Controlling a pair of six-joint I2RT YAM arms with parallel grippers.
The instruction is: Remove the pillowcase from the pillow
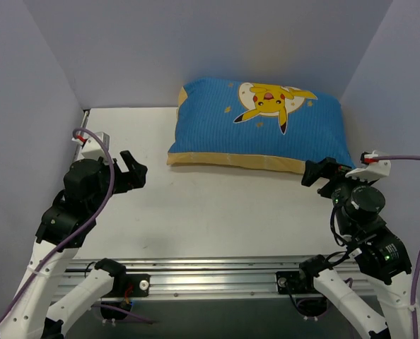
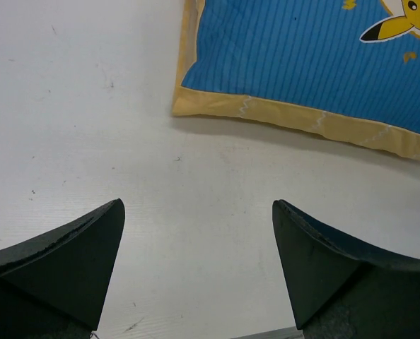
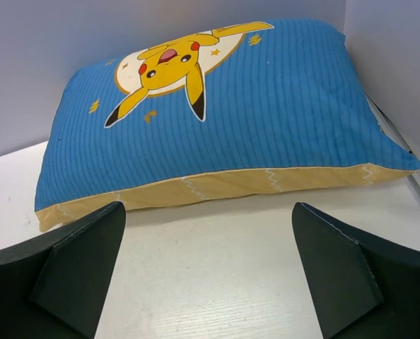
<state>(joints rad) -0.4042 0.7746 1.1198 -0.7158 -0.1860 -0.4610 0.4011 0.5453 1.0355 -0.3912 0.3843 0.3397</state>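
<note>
Pillowcase (image 1: 259,127): long axis runs left-right, yellow trim (image 1: 231,161) facing me. My right gripper (image 1: 322,175) is near the trim's right corner, my left gripper (image 1: 133,169) well apart. Both spread wide, empty.

The pillow was wholly hidden inside the pillowcase (image 1: 266,138), so I could make out nothing of it. From my left wrist, the pillowcase ran off the top and right edges, and only a scrap of the yellow character (image 2: 402,20) showed. I could not tell where the pillowcase opened. The fingers (image 2: 68,272) of my left gripper (image 2: 198,205) and those of my right gripper (image 3: 208,208) were cut off at the bottom edge.
</note>
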